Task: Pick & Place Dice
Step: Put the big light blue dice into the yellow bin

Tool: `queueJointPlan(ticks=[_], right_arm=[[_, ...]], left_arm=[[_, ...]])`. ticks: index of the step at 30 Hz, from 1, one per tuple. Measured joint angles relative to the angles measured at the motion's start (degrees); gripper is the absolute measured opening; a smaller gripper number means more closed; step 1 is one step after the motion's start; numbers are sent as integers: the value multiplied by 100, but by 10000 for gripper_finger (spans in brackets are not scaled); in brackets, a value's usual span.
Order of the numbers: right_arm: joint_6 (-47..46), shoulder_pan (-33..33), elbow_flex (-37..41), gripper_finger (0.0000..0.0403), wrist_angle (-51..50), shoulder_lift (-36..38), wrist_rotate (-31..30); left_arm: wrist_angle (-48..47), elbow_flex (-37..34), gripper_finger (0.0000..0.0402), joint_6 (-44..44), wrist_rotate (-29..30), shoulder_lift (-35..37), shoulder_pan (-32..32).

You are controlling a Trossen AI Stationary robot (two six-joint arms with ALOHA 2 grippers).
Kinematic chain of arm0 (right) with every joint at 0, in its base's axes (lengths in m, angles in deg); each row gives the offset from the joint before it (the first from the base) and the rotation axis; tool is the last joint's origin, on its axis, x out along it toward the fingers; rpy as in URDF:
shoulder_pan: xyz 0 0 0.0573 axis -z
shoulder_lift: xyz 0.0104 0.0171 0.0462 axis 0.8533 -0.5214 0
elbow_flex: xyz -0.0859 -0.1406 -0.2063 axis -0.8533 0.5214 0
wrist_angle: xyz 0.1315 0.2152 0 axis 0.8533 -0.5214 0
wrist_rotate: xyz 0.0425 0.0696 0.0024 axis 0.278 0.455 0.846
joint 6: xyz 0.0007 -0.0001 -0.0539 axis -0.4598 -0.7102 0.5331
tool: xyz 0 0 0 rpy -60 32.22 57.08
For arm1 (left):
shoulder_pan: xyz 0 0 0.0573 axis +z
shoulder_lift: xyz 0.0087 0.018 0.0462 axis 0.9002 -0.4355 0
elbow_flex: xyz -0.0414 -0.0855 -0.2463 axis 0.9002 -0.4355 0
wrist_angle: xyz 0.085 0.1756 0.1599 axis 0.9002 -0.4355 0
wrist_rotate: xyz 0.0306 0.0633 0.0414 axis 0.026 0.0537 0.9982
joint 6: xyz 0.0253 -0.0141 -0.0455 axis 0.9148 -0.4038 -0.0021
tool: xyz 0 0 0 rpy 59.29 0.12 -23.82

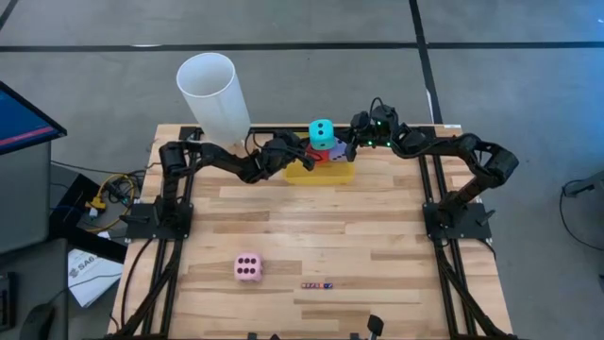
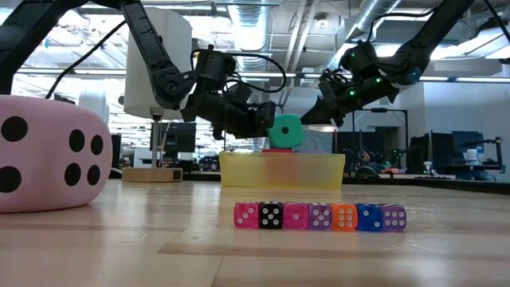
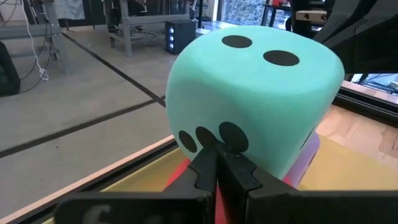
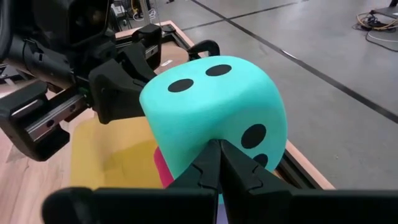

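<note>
Pink die [image 1: 247, 267] sits alone near table front, row of tiny dice [image 1: 317, 284] just beside it. Farther back, cyan die [image 1: 322, 132] tops red die [image 1: 319, 155] and a purple one in yellow bin [image 1: 342, 175]. Left gripper [image 1: 304, 151] and right gripper [image 1: 345, 146], fingers pressed together, flank cyan die. White cylinder [image 1: 212, 94] at rear edge.

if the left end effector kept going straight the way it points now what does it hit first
Most likely the cyan die: the left end effector, fingers shut, points at its three-pip face atop the yellow bin. Whether they already touch is unclear.
</note>
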Motion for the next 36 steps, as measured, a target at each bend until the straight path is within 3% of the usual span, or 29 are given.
queueJointPlan(ticks=[18,22,36], right_arm=[[0,-186,-2,0,127,-4,8],[2,-290,-2,0,143,-4,45],[46,-199,-216,0,-29,0,2]], left_arm=[[-929,-3,0,230,190,462,-98],[-876,-1,0,248,482,462,-98],[-928,4,0,254,425,462,-131]])
